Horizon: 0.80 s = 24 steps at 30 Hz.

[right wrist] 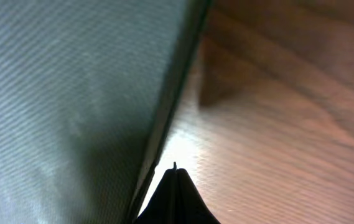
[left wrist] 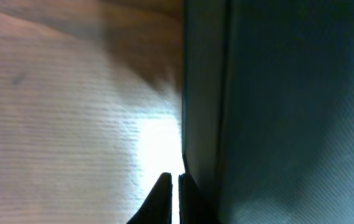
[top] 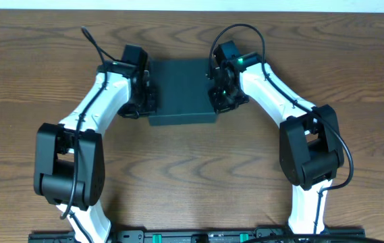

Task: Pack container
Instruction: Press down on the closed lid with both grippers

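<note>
Wood-grain worktop (top: 192,169) carries one item, the container (top: 181,91), which lies in the far middle between the two arms.

Left side: the left gripper (left wrist: 174,178) is low at the container's left wall. Its fingers are clenched to a thin slit and grasp nothing. The wrist view shows them just beside the wall; contact cannot be confirmed.

Centre: the lid lies flat over the container, and the front wall shows below it.

Right side: the right gripper (right wrist: 175,169) is at the right edge in the same manner. Its fingers are pressed together to a point and hold nothing. They sit just beside the edge.

Step in hand, as judged: closing out, with both arms bracketing the shut container to square it or seat the lid.

Next move, as judged: it calls for equal pressure from both sides. A one-sided push would likely slide or turn the light cardboard on the smooth wood. Lifting would call for the fingers to be released first.

Contents: hidden. With the lid down, no view shows the interior, so whether anything is packed cannot be told.
</note>
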Each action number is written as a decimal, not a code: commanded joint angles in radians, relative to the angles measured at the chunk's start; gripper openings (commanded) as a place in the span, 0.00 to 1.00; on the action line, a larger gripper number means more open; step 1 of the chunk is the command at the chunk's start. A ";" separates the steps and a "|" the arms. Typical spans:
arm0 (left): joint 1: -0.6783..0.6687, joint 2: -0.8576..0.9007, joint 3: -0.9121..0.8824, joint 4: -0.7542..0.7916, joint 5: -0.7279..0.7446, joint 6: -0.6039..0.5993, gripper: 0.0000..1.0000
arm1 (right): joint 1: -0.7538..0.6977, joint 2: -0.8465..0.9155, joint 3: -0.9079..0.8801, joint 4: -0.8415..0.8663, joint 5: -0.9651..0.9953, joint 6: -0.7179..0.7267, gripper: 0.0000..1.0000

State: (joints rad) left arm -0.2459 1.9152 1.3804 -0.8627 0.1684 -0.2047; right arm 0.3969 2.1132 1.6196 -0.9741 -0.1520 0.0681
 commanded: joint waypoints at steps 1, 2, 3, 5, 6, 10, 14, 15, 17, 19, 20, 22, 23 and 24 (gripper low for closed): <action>-0.052 0.005 -0.004 -0.023 0.068 0.004 0.06 | 0.009 -0.038 0.003 0.017 -0.035 0.003 0.02; -0.052 0.005 -0.004 -0.032 0.054 -0.010 0.06 | 0.010 -0.047 0.003 0.022 -0.035 -0.007 0.02; -0.051 0.005 -0.004 -0.039 0.037 -0.029 0.06 | 0.010 -0.058 0.004 0.028 -0.035 -0.025 0.02; -0.045 0.005 -0.004 -0.041 0.013 -0.045 0.06 | 0.014 -0.084 0.004 0.042 -0.035 -0.064 0.02; -0.040 0.003 -0.004 -0.038 0.004 -0.046 0.05 | 0.018 -0.097 0.003 0.048 -0.035 -0.078 0.02; -0.005 -0.020 0.005 -0.023 -0.010 -0.052 0.06 | 0.033 -0.149 0.004 0.077 -0.035 -0.092 0.02; 0.034 -0.071 0.034 -0.008 -0.035 -0.052 0.06 | 0.034 -0.186 0.004 0.105 -0.035 -0.092 0.01; 0.042 -0.088 0.040 -0.002 -0.035 -0.052 0.06 | 0.034 -0.194 0.004 0.106 -0.035 -0.092 0.01; 0.052 -0.129 0.049 0.014 -0.042 -0.052 0.06 | 0.034 -0.201 0.004 0.105 -0.035 -0.092 0.01; 0.054 -0.179 0.051 0.040 -0.042 -0.052 0.06 | 0.036 -0.201 0.003 0.098 -0.036 -0.092 0.01; 0.052 -0.203 0.051 0.051 -0.042 -0.052 0.06 | 0.037 -0.201 0.003 0.095 -0.036 -0.092 0.01; 0.042 -0.240 0.051 0.060 -0.042 -0.052 0.06 | 0.037 -0.199 0.003 0.091 -0.036 -0.092 0.01; 0.035 -0.254 0.051 0.061 -0.042 -0.052 0.06 | 0.037 -0.198 0.003 0.090 -0.036 -0.092 0.01; 0.027 -0.264 0.051 0.061 -0.042 -0.052 0.06 | 0.037 -0.197 0.003 0.090 -0.036 -0.092 0.01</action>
State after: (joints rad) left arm -0.1986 1.6955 1.4094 -0.8024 0.1417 -0.2440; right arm 0.4290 1.9282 1.6192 -0.8814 -0.1764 -0.0093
